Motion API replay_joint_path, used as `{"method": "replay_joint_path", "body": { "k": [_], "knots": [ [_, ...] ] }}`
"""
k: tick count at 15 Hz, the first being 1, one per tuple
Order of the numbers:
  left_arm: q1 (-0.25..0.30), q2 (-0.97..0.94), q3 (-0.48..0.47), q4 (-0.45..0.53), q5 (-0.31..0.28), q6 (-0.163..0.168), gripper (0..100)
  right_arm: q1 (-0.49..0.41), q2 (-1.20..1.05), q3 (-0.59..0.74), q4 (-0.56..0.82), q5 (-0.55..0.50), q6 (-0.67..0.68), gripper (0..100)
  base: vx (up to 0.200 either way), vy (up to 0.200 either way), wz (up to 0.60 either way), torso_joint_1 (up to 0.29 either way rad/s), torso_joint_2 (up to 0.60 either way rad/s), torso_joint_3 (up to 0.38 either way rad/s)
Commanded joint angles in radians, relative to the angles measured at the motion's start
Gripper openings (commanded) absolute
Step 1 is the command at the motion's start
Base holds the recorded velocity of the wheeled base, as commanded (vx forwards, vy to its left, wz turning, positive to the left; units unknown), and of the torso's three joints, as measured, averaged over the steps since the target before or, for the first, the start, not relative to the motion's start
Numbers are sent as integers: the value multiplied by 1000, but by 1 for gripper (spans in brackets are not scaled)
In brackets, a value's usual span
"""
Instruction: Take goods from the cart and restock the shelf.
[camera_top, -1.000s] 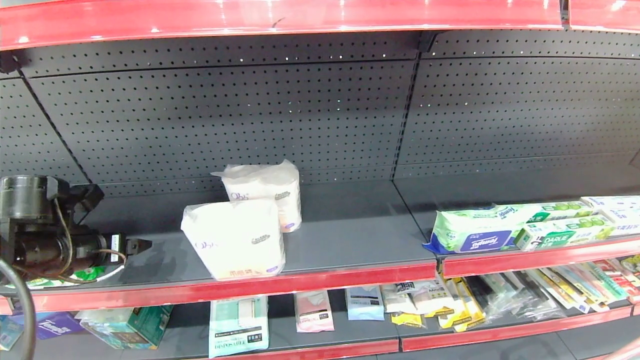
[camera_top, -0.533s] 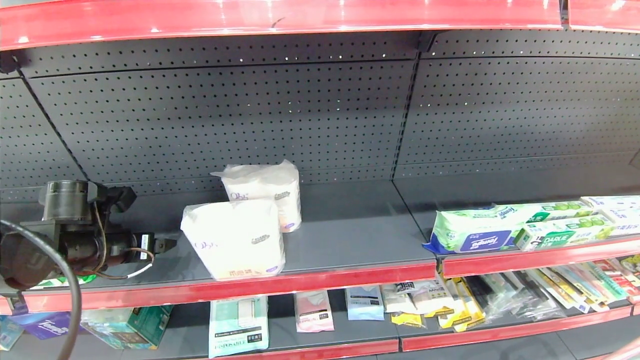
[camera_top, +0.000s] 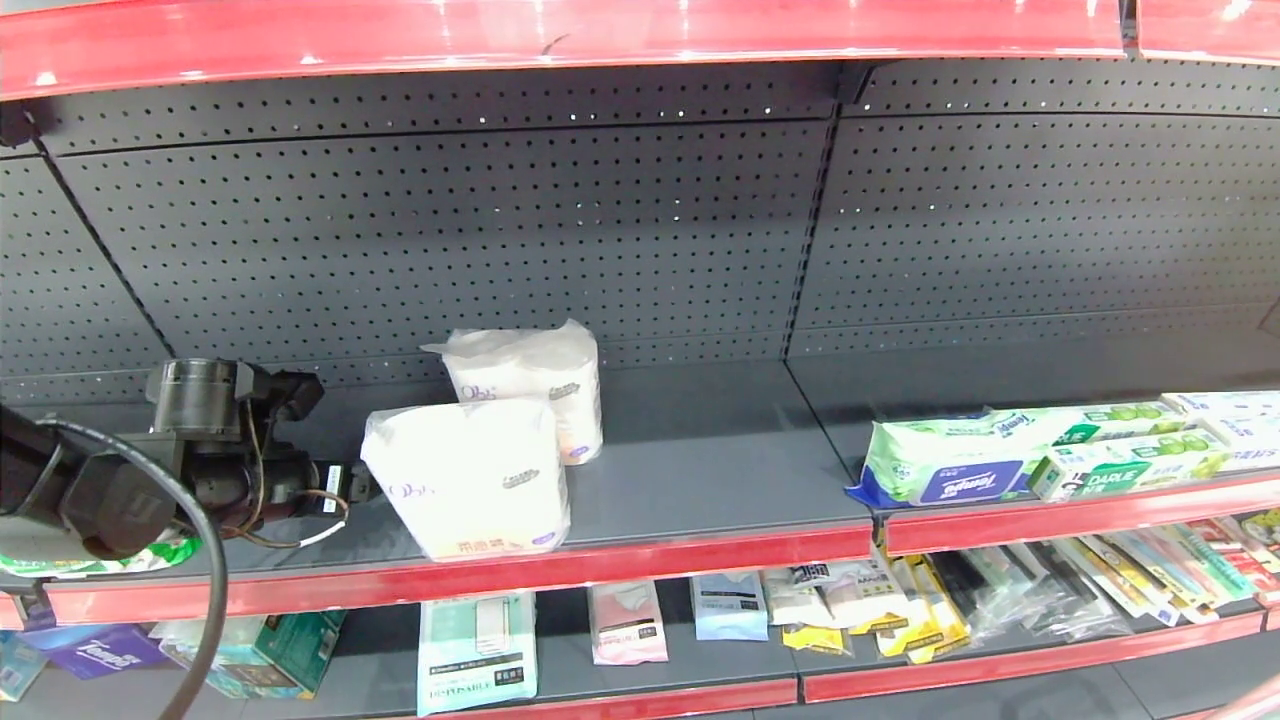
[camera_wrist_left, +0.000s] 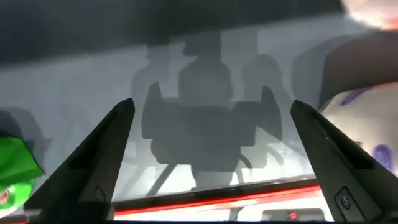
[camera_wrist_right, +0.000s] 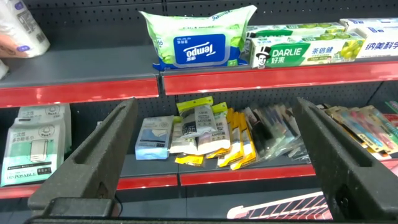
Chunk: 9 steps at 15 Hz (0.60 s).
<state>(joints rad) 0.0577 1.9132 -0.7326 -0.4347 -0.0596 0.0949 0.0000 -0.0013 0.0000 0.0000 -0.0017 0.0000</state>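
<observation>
Since 1 s ago the L arm has swung from the far left edge toward centre-left of the head view. L gripper (camera_top: 362, 482) is now just beside the left side of the front white pack (camera_top: 470, 478); contact can't be judged. In the wrist view the L gripper (camera_wrist_left: 212, 109) has its fingers spread wide w/ nothing between them, over bare shelf, and the pack's edge (camera_wrist_left: 367, 143) is off to one side. R gripper (camera_wrist_right: 216, 102) is also spread wide and empty, facing the shelf fronts.

Front white pack stands upright near the red front lip, centre-left of frame, top seam up, broad face toward the aisle, about as wide as tall. Rear white pack (camera_top: 530, 385) stands behind it, touching or nearly so, also upright w/ crimped top.

Shelf (camera_top: 700, 470) is dark grey metal w/ a perforated back panel (camera_top: 500, 230). At right, a wipes pack (camera_top: 950, 465) and toothpaste boxes (camera_top: 1130, 462) lie flat, long axes left-right. Sachets (camera_top: 870, 600) lie on the tier below.
</observation>
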Motion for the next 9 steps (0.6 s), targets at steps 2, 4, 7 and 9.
{"method": "replay_joint_path", "body": {
  "k": [2,4,7,9],
  "knots": [
    [-6,13,-8,-1,-3,16,100,0,1,0,0,0,0,100,0,0,0,0,0,0],
    [-18,18,-10,-1,-3,16,100,0,1,0,0,0,0,100,0,0,0,0,0,0],
    [-27,24,-10,-1,-3,16,100,0,1,0,0,0,0,100,0,0,0,0,0,0],
    [-36,26,-11,-1,-3,16,100,0,1,0,0,0,-2,100,0,0,0,0,0,0]
  ]
}}
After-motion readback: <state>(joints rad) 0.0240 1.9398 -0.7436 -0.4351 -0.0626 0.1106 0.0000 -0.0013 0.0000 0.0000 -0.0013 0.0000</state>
